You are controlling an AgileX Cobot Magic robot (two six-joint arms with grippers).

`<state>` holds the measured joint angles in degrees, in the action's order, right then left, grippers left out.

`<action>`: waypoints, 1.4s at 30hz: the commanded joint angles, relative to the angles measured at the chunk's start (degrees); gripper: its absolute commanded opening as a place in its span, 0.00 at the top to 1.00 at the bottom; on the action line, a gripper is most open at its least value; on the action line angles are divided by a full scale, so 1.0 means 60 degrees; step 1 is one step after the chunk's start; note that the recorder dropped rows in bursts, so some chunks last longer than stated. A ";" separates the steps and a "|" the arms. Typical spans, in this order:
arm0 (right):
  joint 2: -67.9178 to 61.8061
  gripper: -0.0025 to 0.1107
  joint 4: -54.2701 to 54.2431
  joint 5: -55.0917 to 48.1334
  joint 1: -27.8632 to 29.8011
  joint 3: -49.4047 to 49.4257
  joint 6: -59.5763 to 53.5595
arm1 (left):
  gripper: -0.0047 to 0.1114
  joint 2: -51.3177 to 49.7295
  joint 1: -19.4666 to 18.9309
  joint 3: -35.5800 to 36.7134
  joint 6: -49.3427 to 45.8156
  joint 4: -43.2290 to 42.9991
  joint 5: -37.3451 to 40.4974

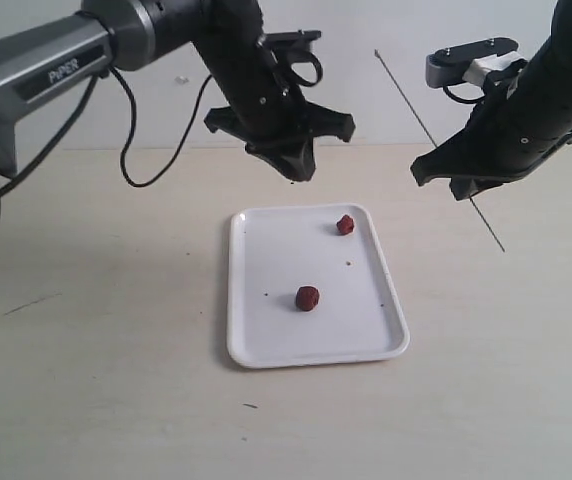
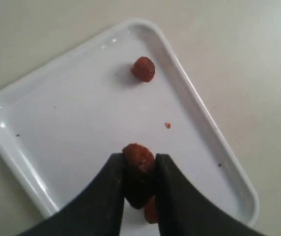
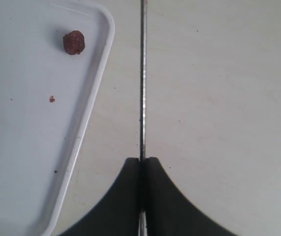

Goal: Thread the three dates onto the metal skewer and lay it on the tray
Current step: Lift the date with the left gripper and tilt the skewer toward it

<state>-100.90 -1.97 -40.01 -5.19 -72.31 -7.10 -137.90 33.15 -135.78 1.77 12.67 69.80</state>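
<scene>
While two dates lie on the tray point(image 1: 266, 250), the third date point(image 2: 138, 172) is up in the air. It is pinched between the fingers of the left gripper point(image 1: 294, 170), which stand narrow and press it from both sides. That gripper hangs pointing down above the tray's far edge.

On the tray, the far date point(image 1: 345, 224) sits close to the far right corner. The near date point(image 1: 307, 298) lies about mid-tray, a little toward the near side, well apart from the other. A tiny red crumb point(image 2: 167, 125) lies on the white surface between them.

Right of the tray, the skewer point(image 1: 406, 97) hangs over the table point(image 1: 86, 380), clear of the tray's rim. It slants, with its upper end far and to the left and its lower end nearer and to the right. I cannot tell whether the lower tip touches the table. The right gripper point(image 1: 463, 187) has it below the middle, with its fingers pressed together and only the thin rod between them.

Both arms come in from the far side, one from the left and one from the right. A black cable point(image 1: 136, 150) loops down under the left arm. The table is pale, with a few small dark marks.
</scene>
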 commanded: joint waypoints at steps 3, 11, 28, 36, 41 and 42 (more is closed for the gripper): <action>0.0003 0.98 -0.0019 -0.0053 0.0039 0.0014 -0.0309 | 0.78 0.0774 -0.0818 0.0395 -0.1141 0.1799 0.0027; -0.0307 0.98 -0.0788 -0.0268 0.0039 0.0014 -0.1732 | 0.78 0.1522 -0.1662 0.1984 -0.2904 0.3598 0.0027; -0.0887 0.98 -0.4509 -0.2016 -0.0020 0.0014 -0.9470 | 0.78 0.1894 -0.5575 0.5566 -0.5572 0.7731 0.0027; -0.1426 0.98 -0.5413 -0.2413 -0.0503 0.0014 -1.1889 | 0.78 0.1894 -0.5998 0.6186 -0.6227 0.8603 0.0027; -0.1724 0.98 -0.5366 -0.1797 -0.0917 0.0014 -1.2059 | 0.78 0.1894 -0.5958 0.6186 -0.6190 0.8972 0.0027; -0.1753 0.98 -0.5477 -0.1537 -0.0917 0.0014 -1.2059 | 0.78 0.1911 -0.5958 0.6186 -0.6189 0.8972 0.0027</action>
<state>-110.97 -33.51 -52.69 -10.25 -72.31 -78.46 -127.25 -2.83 -98.84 -35.15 64.97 69.92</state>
